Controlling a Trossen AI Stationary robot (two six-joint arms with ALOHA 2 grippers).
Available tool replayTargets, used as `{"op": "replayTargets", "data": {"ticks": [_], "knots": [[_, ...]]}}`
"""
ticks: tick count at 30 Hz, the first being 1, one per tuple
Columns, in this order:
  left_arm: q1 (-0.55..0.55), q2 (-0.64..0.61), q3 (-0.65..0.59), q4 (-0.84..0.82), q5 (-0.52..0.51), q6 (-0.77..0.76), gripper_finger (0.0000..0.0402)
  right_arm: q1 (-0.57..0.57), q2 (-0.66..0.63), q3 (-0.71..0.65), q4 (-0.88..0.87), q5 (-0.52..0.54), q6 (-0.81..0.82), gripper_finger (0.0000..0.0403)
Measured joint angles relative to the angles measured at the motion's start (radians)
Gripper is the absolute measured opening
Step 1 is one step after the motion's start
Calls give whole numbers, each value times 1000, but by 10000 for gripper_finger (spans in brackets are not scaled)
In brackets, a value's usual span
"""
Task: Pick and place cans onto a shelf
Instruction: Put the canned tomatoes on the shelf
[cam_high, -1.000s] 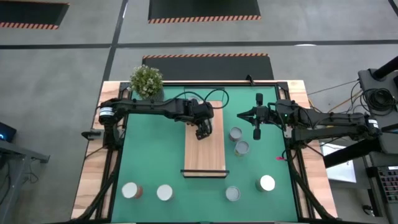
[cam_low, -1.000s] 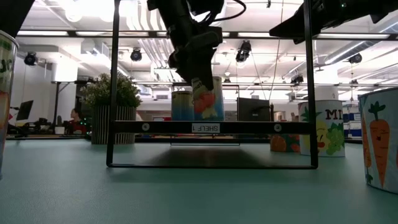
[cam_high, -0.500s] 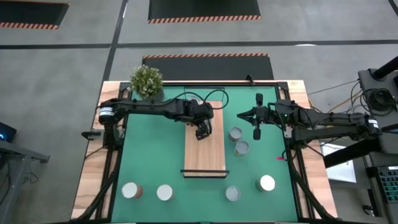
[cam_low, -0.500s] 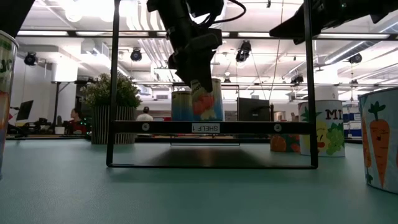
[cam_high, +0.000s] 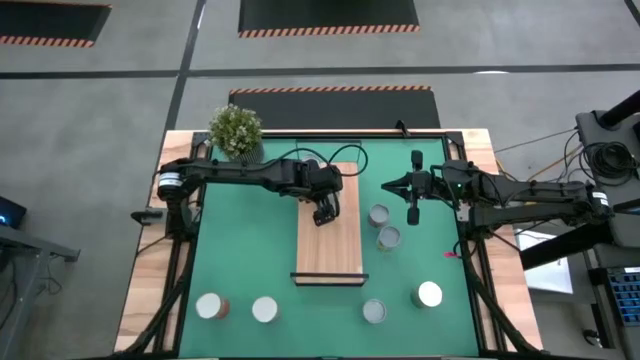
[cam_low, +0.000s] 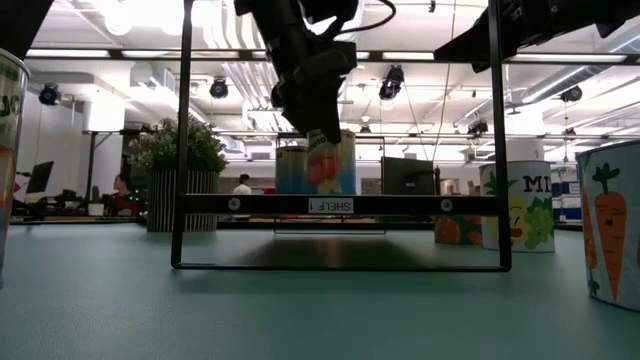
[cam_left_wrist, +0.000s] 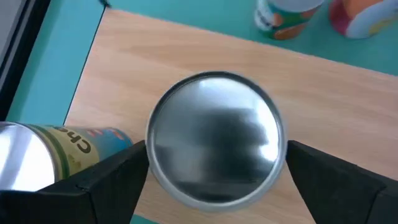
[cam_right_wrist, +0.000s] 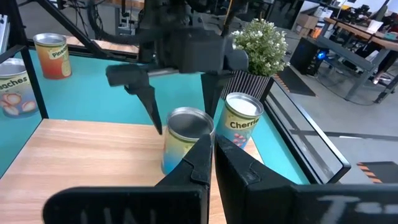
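A silver-topped can stands upright on the far part of the light-wood shelf, a board raised on a black frame. My left gripper hangs over it, slanting down and open. One finger stands on each side of the can's top, close to its rim; I see no hold on it. A "Cherries" can stands right beside it, toward the far end. My right gripper is shut and empty, held level above the mat to the right of the shelf.
Two cans stand on the green mat just right of the shelf. Several more stand along the near edge. A potted plant sits at the far left corner.
In the low view, my left gripper's finger in front of the can has drawn a little way up off its label. The can stays upright on the shelf. Neither arm has shifted.
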Motion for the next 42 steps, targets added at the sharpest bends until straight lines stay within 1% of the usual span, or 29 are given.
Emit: {"op": "replayTargets", "data": {"ticks": [7,9,12,13,15,18,21,24,27,31,34,38,42], "knots": [[-41,-62,35,-7,-6,35,350,0,0,0,0,0,0,9],[-64,-90,39,-3,-44,50,348,0,0,0,0,0,1,9],[-117,-142,31,6,-149,101,340,0,0,0,0,0,11,9],[-138,-162,25,21,-170,134,337,0,0,0,0,1,18,9],[-187,-210,-6,64,-176,211,328,0,0,0,0,0,21,9],[-262,-301,-88,175,-172,317,312,0,1,0,0,1,28,9],[-324,-418,-223,297,-163,392,297,0,1,0,0,1,38,9],[-360,-547,-380,413,-160,400,279,0,2,0,1,1,53,9],[-372,-683,-528,546,-191,383,258,0,4,0,7,2,79,9],[-374,-847,-681,685,-194,383,214,0,21,0,25,2,123,9],[-374,-962,-768,778,-194,398,165,0,52,0,44,2,157,9],[-374,-1089,-852,845,-194,405,87,0,113,0,108,1,185,9],[-374,-1190,-892,849,-194,405,16,10,174,0,176,1,205,9]]}}
